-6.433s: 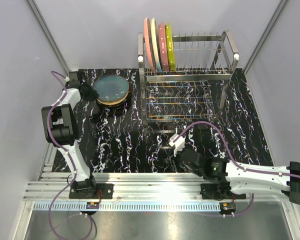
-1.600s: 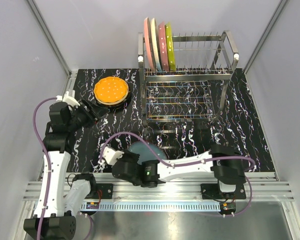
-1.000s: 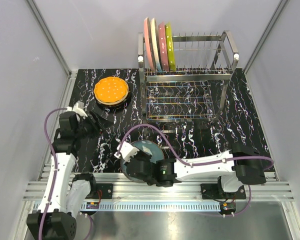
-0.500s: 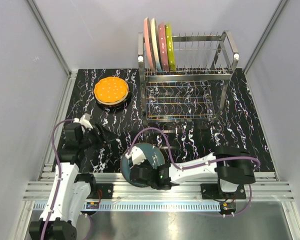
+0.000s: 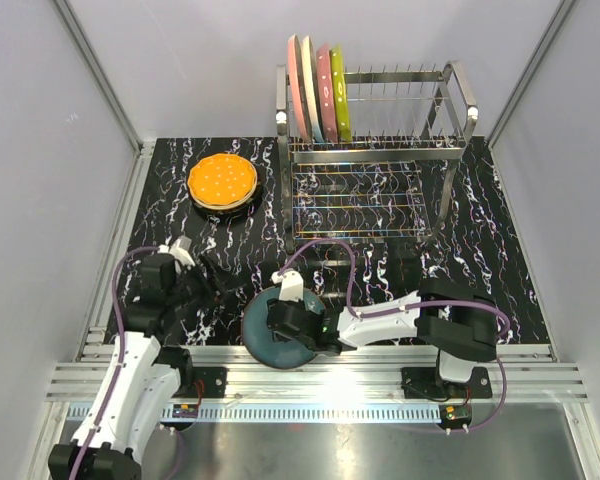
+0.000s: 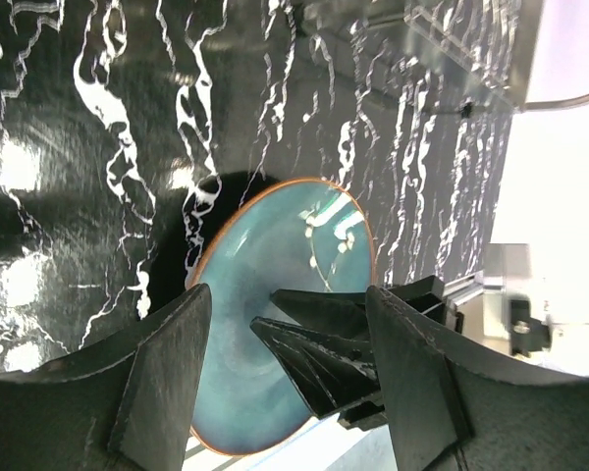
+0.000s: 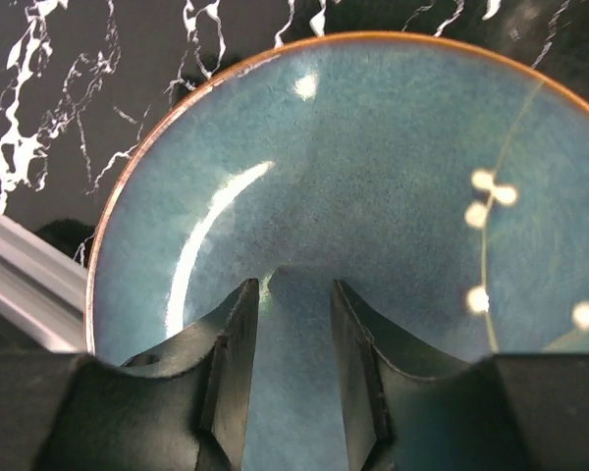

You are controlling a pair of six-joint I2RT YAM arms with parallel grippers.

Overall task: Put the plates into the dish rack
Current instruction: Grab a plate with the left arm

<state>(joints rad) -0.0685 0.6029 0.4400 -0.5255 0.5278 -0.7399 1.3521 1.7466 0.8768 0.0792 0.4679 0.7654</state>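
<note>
The left claw (image 6: 287, 294) gaped wide and empty, facing the teal plate (image 5: 260, 340) just to its right at the table's (image 5: 480, 230) near edge. The right claw (image 7: 296, 280), nearer, was over its face, fingers narrowly apart, grip unclear. The dish rack (image 5: 460, 100) stood well beyond. No readable writing

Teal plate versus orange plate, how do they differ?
The teal plate lies near the front edge under the right hand; the orange plate lies at the back left, untouched. Teal has a thin branch pattern; orange looks dotted. Both are round, outside the dish rack.
</note>
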